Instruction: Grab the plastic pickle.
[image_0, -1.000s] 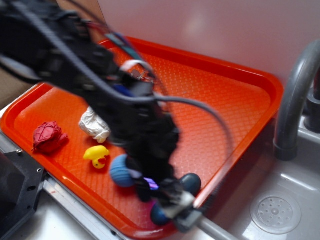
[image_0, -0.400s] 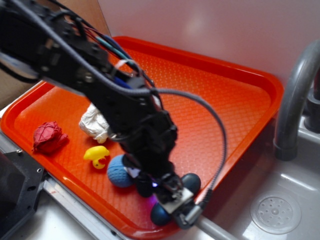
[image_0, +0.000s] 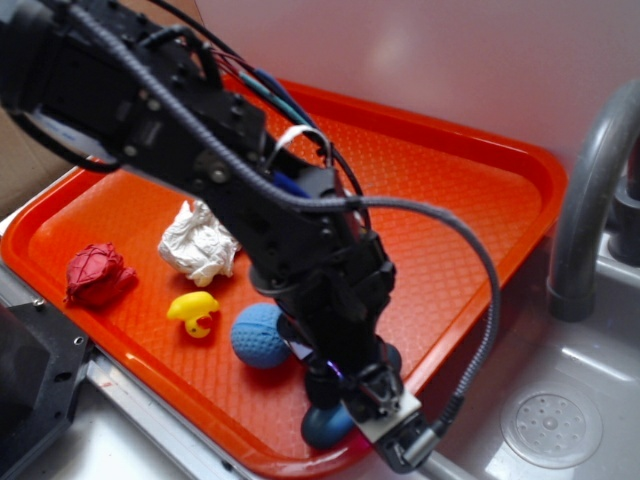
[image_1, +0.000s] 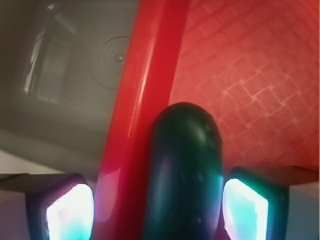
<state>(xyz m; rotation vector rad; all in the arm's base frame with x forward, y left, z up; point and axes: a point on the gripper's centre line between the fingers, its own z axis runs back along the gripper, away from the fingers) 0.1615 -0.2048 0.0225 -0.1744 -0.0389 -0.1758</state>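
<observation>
While you look at the exterior view, your arm (image_0: 230, 190) reaches down over the near right corner of the orange tray (image_0: 480, 200), and the gripper (image_0: 352, 392) sits low over the plastic pickle (image_0: 325, 425). Only the pickle's dark rounded end shows below the fingers, close to the tray's front rim. A dimpled light-blue ball (image_0: 258, 336) lies just beside the gripper on its left. Further left you see a yellow rubber duck (image_0: 194, 312), a crumpled white wad (image_0: 198, 243) and a red crumpled lump (image_0: 98, 274), all on the tray and apart from one another. A grey faucet (image_0: 585, 190) rises over the sink (image_0: 560, 400) to the right.

From the wrist view, you see the plastic pickle (image_1: 184, 175) between the two fingers (image_1: 247, 205), closer to the right one, its length running along the tray's red rim (image_1: 145, 100). The jaws stand spread, one on each side of the pickle; you cannot tell whether either pad touches it. The sink drain (image_1: 116, 59) shows beyond the rim.
</observation>
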